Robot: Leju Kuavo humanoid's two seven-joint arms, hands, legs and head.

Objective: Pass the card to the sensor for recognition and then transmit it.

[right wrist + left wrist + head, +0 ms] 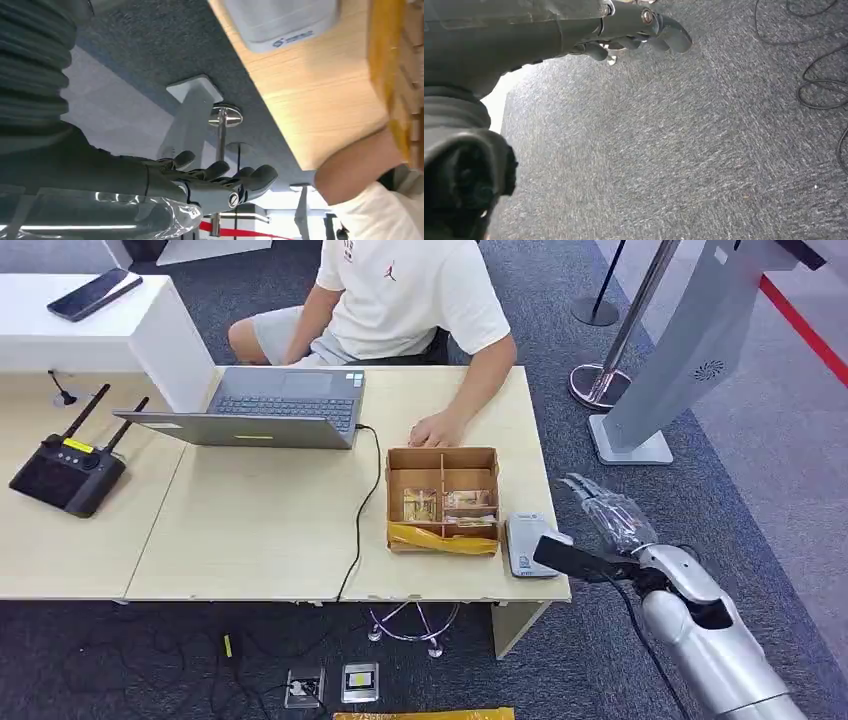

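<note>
An open cardboard box (442, 462) with compartments stands near the table's right front corner, and cards (420, 504) lie in its near cells. The grey-white sensor (527, 543) lies flat just right of the box, at the table edge; the right wrist view also has the sensor (280, 20) and the box (395, 75). My right hand (610, 510), wrapped in clear film, hovers off the table's right side beside the sensor; its fingers (220, 180) are spread and hold nothing. My left hand (634, 32) hangs over the carpet with nothing in it, fingers loosely extended.
A person sits behind the table, one hand (435, 430) at the box's far edge. A laptop (280, 405) with a black cable, a black antenna controller (70, 470), a phone (95, 292), a stanchion base (600, 380) and a grey kiosk stand (690, 350) stand around.
</note>
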